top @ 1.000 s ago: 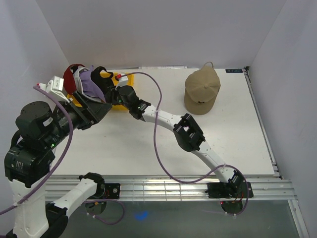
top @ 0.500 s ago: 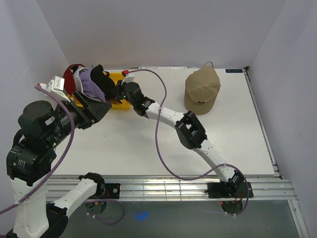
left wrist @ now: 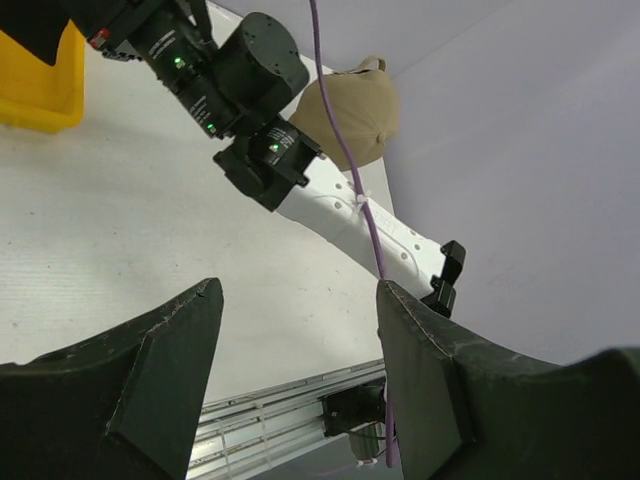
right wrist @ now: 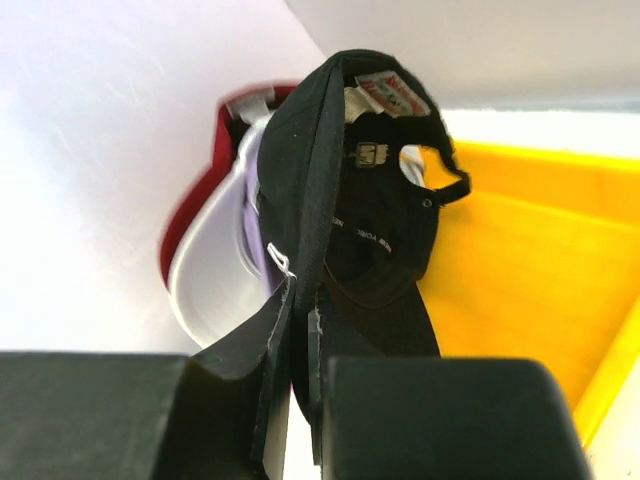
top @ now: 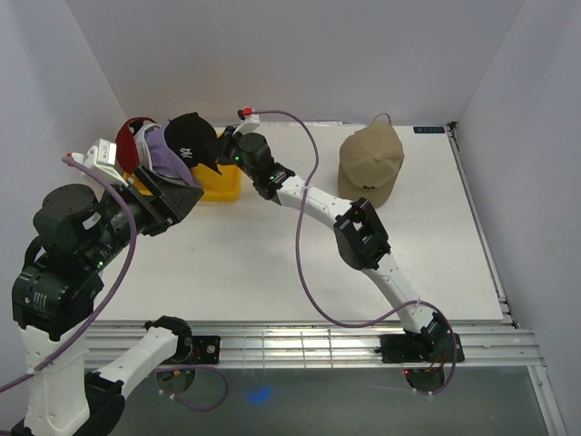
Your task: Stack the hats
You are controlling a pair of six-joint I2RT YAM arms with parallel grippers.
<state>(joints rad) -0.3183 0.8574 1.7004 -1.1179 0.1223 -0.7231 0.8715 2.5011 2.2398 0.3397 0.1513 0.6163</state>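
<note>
Hats check-in: we've got the black cap pinched by its edge in the right pincer, up at the upper left of the top view. It's right against the pile with the dark red cap and lavender cap, by the yellow tray. Left pincer is spread wide, nothing in it. We'd call this the lifting step. Next we'd carry the black one off the pile and over to the tan cap, alone at the upper right of the table.

Right pincer tight, left pincer wide.
</note>
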